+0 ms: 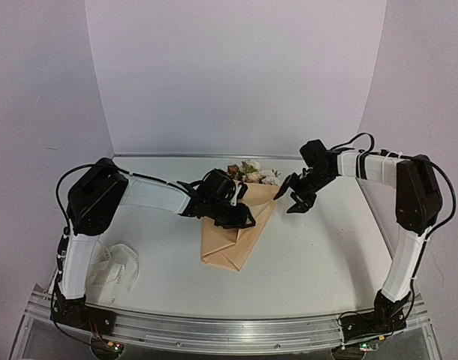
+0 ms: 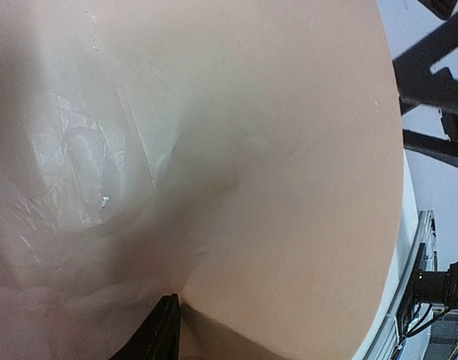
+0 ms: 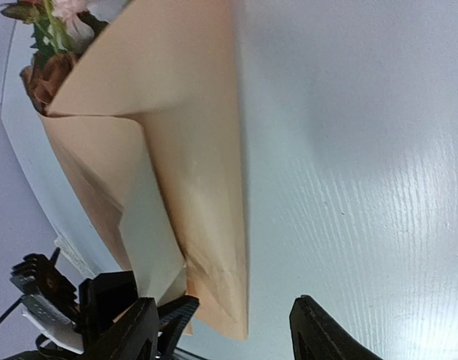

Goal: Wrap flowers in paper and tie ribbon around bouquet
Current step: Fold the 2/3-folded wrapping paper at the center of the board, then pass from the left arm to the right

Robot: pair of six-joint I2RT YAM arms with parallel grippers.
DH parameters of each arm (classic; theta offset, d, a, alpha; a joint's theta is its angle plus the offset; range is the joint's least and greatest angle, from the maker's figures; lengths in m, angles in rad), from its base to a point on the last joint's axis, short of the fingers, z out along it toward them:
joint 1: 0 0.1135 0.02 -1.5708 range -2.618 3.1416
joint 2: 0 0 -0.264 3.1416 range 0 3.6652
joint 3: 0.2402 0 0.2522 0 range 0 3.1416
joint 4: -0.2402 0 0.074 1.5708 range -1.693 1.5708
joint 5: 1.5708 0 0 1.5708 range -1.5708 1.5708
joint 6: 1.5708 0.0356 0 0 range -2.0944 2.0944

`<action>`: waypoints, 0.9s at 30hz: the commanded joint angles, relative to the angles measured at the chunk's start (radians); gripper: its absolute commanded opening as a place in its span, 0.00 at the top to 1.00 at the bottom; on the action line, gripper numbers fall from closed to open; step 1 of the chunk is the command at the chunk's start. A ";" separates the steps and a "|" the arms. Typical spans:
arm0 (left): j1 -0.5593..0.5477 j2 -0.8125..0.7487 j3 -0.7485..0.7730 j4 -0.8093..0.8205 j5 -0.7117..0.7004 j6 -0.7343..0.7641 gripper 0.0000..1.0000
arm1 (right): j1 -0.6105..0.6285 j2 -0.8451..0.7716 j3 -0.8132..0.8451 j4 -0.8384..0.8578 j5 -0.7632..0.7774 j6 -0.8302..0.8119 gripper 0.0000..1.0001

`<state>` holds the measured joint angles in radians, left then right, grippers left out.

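Cream-white ribbon (image 1: 112,266) heaped near left on the white table (image 1: 319,247); lettering too small to read. Tan-brown kraft paper bouquet cone (image 1: 240,229) lies mid-table. Left gripper (image 1: 233,214) sits on it, finger gap unclear. Right gripper (image 1: 290,199) just beside it, fingers wide apart, empty.

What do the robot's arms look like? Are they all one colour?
No, two colours. The left arm and right arm have white tube-shaped links between chunky black joints. Thin black cables loop along them. Each arm ends in black fingers.
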<state>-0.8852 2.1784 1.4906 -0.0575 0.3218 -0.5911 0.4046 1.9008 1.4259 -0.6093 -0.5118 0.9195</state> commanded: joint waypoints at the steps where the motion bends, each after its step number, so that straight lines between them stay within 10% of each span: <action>1: -0.003 0.004 0.050 0.032 0.012 0.021 0.63 | 0.003 0.040 0.061 0.049 0.034 0.061 0.38; 14: -0.003 0.016 0.070 0.022 0.017 0.029 0.62 | 0.007 0.127 0.133 0.061 0.021 0.097 0.64; 27: -0.003 0.018 0.061 0.035 0.035 0.030 0.62 | 0.017 0.110 0.153 0.057 0.034 0.093 0.47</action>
<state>-0.8852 2.1937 1.5192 -0.0513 0.3403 -0.5755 0.4129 2.0319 1.5389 -0.5602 -0.4999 1.0187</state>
